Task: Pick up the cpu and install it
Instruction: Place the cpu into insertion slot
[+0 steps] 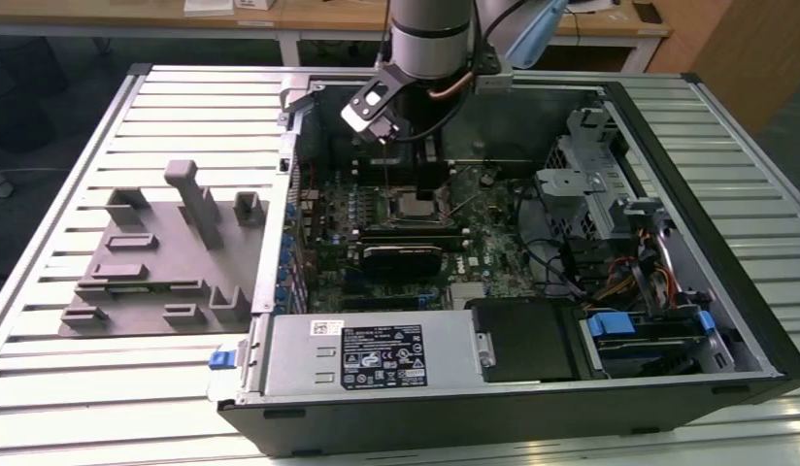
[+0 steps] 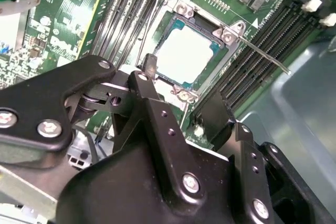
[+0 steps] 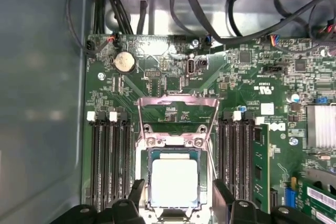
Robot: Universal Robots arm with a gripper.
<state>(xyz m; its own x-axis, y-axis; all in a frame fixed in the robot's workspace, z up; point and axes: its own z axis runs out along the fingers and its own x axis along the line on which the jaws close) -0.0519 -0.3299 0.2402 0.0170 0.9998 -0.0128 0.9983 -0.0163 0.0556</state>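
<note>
One cpu (image 3: 174,182) lies flat in the motherboard socket (image 3: 173,141), whose retention frame (image 3: 178,99) stands swung open. The gripper (image 3: 178,195) hovers over it, fingers (image 3: 137,190) apart and empty. A sideways nudge from either could shift the unclamped chip.

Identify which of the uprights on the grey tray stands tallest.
The narrow post near the middle of the grey tray; it rises well above the squat blocks on either side.
</note>
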